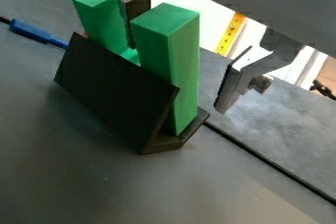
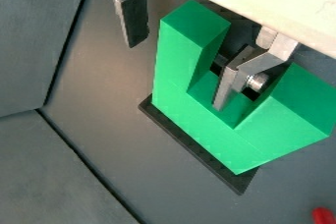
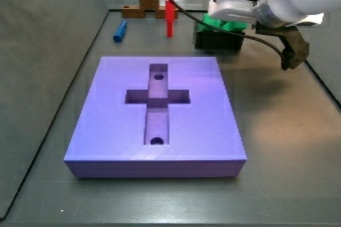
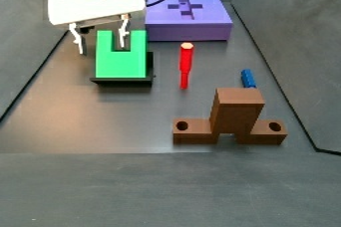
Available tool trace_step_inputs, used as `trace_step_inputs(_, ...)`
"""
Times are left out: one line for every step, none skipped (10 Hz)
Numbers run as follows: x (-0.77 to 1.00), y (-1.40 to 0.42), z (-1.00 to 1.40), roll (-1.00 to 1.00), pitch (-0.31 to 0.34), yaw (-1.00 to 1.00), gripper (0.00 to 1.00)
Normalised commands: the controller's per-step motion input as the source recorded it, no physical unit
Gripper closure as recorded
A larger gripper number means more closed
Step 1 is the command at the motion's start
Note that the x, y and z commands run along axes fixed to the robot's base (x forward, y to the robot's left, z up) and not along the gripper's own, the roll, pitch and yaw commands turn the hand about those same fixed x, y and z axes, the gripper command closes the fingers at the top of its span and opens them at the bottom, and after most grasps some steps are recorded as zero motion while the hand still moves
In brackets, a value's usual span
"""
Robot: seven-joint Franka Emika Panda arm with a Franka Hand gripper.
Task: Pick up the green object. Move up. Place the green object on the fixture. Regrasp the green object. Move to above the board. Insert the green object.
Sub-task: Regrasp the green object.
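In both wrist views, seeing gripper (image 1: 184, 66) jaws spread and straddling one prong of the green object (image 2: 230, 90), standing prongs-up on the fixture (image 1: 125, 100), not gripping yet.

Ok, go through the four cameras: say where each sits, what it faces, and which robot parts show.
Wrist view: beside the fingers, looking down on the green object in the fixture.
Wrist view: above, facing the green object; one finger sits in its notch.
Side view: past the board, facing the gripper over the green object.
Side view: behind the orange-brown block, facing the gripper and board.
Shared: both side views show the red post.
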Motion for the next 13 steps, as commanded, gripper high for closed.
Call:
trace_step_inputs(0.00,0.00,0.00,0.00,0.000,0.00,1.00)
trace_step_inputs(0.00,0.00,0.00,0.00,0.000,0.00,1.00)
trace_step_inputs(0.00,0.00,0.00,0.00,0.000,0.00,1.00)
trace_step_inputs(0.00,0.00,0.00,0.00,0.000,0.00,1.00)
trace_step_inputs(0.00,0.00,0.00,0.00,0.000,0.00,1.00)
trace_step_inputs(0.00,0.00,0.00,0.00,0.000,0.00,1.00)
trace_step_inputs(0.00,0.00,0.00,0.00,0.000,0.00,1.00)
trace_step_inputs(0.00,0.00,0.00,0.00,0.000,0.00,1.00)
trace_step_inputs(0.00,0.00,0.00,0.00,0.000,0.00,1.00)
trace_step_inputs(0.00,0.00,0.00,0.00,0.000,0.00,1.00)
trace_step_inputs(0.00,0.00,0.00,0.00,0.000,0.00,1.00)
trace_step_inputs(0.00,0.00,0.00,0.00,0.000,0.00,1.00)
trace_step_inputs(0.00,0.00,0.00,0.00,0.000,0.00,1.00)
